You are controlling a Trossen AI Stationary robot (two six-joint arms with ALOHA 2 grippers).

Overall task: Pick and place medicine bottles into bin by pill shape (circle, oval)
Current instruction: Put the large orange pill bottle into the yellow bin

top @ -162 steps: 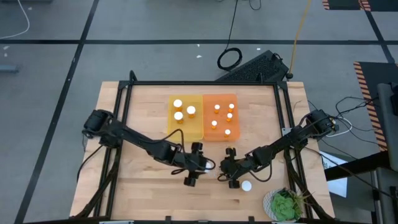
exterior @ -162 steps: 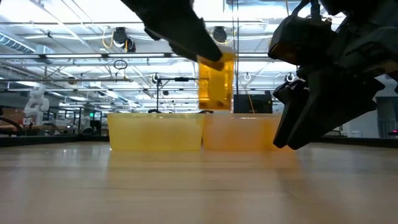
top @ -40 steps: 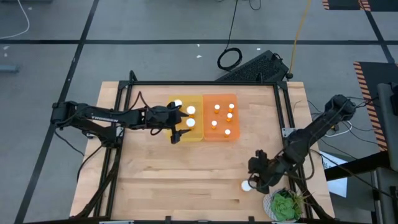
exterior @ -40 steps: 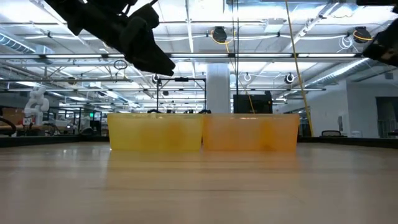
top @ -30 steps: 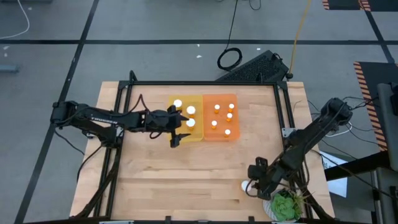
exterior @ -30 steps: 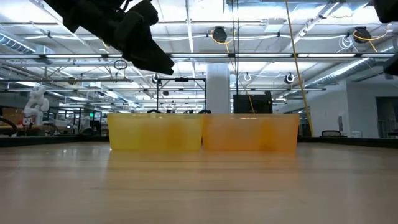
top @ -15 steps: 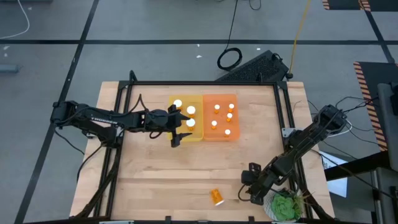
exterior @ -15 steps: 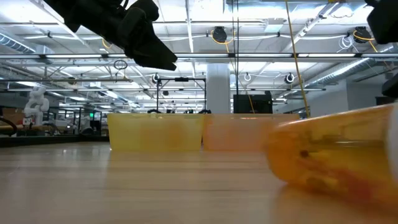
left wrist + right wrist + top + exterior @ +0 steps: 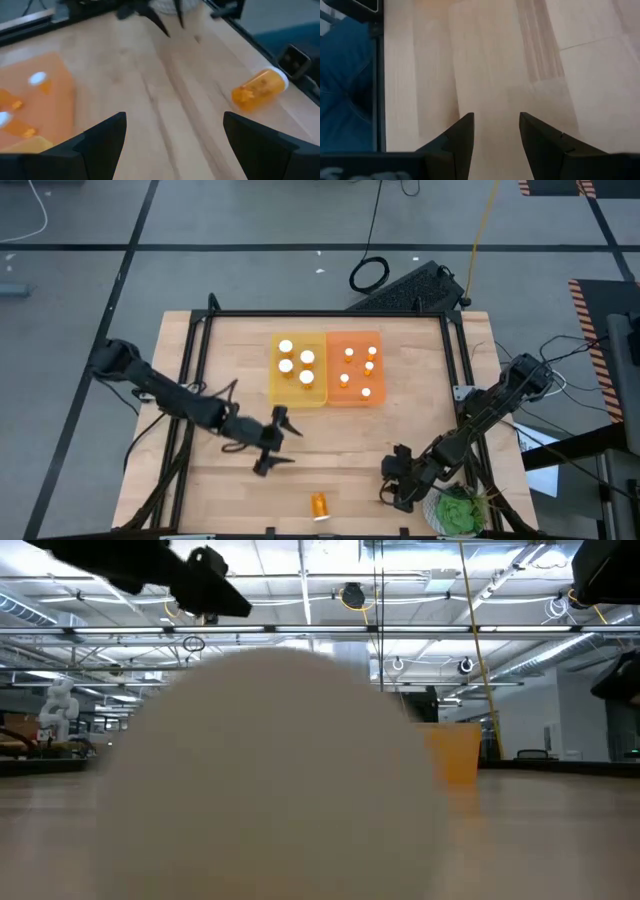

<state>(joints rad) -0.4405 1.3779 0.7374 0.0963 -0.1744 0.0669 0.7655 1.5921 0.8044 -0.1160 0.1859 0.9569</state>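
Watching bottle [image 9: 319, 504]: smooth amber cylinder lying sideways near the table's front edge; low view shows only its round white cap.
Left gripper [image 9: 271, 439]: I see fingers spread wide, empty.
Right gripper [image 9: 393, 478]: parted, empty.

I'm seeing the loose bottle [image 9: 319, 504] rolling left along the desk's near edge, while my left hand [image 9: 272, 442] is swinging off the yellow bin.

The table [image 9: 230, 495] is pale wood with fine grain and a smooth, matt finish. On it a bottle [image 9: 319, 504] of translucent amber plastic lies glossy, its cap opaque white. Beyond it, the bins [image 9: 352, 395] are translucent plastic, yellow and orange. The fingers [image 9: 102, 142] look matt black.
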